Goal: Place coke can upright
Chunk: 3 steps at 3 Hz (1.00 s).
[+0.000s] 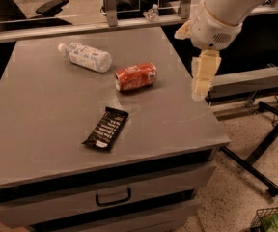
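hand [200, 92] at table [42, 129] edge, coke can [135, 76] sideways

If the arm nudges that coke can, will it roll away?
Probably: the coke can lies on its round side, so a sideways push likely rolls it. Thin metal may dent under squeezing. The gripper hovers at the table's edge.

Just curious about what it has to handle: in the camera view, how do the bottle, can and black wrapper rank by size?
1. water bottle and snack bar wrapper: alike in length; the wrapper lies nearer, so unsure.
2. coke can: smallest.
The gripper hangs right of the can.
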Tool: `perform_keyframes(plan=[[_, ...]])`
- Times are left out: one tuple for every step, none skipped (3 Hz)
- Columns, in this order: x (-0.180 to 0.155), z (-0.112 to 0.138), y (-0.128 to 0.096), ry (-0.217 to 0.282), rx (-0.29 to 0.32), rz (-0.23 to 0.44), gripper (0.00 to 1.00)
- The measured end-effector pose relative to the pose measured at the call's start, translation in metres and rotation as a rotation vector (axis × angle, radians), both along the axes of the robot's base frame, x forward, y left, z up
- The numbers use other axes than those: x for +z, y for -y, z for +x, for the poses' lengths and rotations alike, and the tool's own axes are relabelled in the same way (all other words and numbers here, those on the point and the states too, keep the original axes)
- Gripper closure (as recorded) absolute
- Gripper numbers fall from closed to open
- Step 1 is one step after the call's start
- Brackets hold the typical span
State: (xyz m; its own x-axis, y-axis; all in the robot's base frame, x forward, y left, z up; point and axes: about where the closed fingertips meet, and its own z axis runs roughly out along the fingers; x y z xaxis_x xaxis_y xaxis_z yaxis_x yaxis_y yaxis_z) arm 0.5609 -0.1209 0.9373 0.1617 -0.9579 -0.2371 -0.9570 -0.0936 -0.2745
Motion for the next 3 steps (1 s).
perform_keyframes(plan=[[-0.013,0.018,-0.032,-0.012,0.080,0.011,0.00],[-0.031,0.035,-0.066,-0.022,0.141,0.004,0.00],[-0.050,0.049,-0.093,-0.029,0.175,-0.019,0.00]])
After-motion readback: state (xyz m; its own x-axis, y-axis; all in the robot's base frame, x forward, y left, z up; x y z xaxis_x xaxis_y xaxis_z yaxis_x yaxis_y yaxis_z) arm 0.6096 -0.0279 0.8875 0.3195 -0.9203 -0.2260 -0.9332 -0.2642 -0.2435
